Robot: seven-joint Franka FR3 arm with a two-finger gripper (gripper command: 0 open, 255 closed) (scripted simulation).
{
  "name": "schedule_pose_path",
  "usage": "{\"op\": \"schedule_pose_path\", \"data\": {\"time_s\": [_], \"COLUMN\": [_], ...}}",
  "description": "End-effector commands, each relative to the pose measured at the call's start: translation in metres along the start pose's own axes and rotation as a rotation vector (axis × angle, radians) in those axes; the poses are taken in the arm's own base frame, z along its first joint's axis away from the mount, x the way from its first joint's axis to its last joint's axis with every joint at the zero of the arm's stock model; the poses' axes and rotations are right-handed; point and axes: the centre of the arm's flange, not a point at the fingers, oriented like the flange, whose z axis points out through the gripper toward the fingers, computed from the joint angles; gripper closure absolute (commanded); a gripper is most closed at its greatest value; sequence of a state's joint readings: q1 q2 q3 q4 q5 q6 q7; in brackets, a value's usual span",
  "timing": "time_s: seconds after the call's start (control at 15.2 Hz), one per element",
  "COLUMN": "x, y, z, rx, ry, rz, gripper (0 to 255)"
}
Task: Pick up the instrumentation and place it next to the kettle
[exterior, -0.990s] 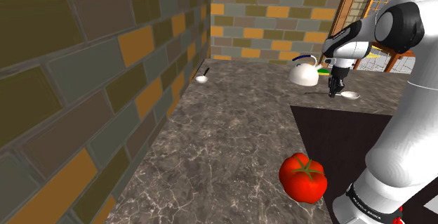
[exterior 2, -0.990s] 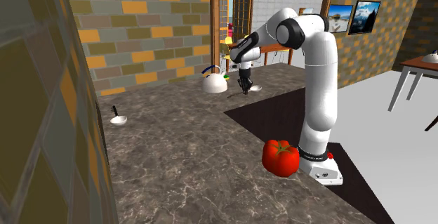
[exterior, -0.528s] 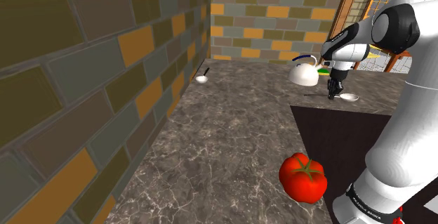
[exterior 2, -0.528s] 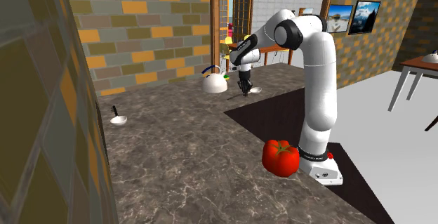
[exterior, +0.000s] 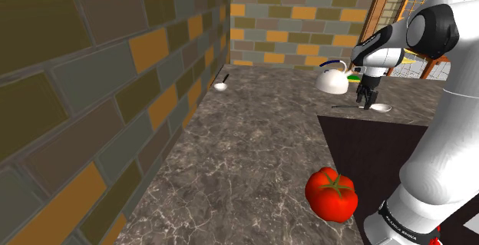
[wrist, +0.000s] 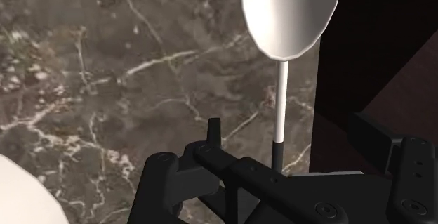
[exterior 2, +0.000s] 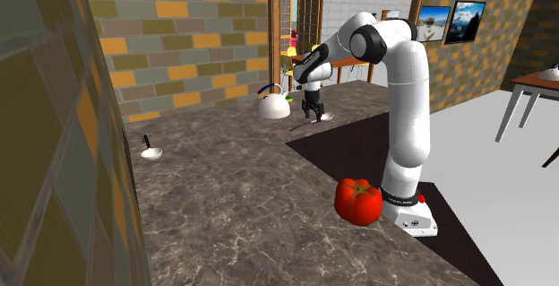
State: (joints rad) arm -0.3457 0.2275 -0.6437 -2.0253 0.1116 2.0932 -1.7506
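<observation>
Spoon (wrist: 291, 19) lies on the far bench (exterior: 253, 144) beside the kettle (exterior: 331, 82), its thin handle between my tool's (exterior: 367, 104) parted jaws, untouched. I judge it light, stiff, slippery; I'd pinch mid-handle.

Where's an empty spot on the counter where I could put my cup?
The big stretch of counter between the tomato, the brick wall and the small ladle is bare. It's crowded by the kettle, where the hand hangs over the spoon.
</observation>
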Motion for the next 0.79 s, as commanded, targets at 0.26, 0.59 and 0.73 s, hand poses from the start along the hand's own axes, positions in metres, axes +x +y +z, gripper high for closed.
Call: {"op": "schedule_pose_path", "data": {"time_s": [0.26,0.59,0.73], "x": [0.000,0.000,0.000], "y": [0.000,0.000,0.000], "z": [-0.050,-0.050,-0.050], "rx": [0.000,0.000,0.000], "ry": [0.000,0.000,0.000], "rz": [0.000,0.000,0.000], "gripper": [0,0,0]}}
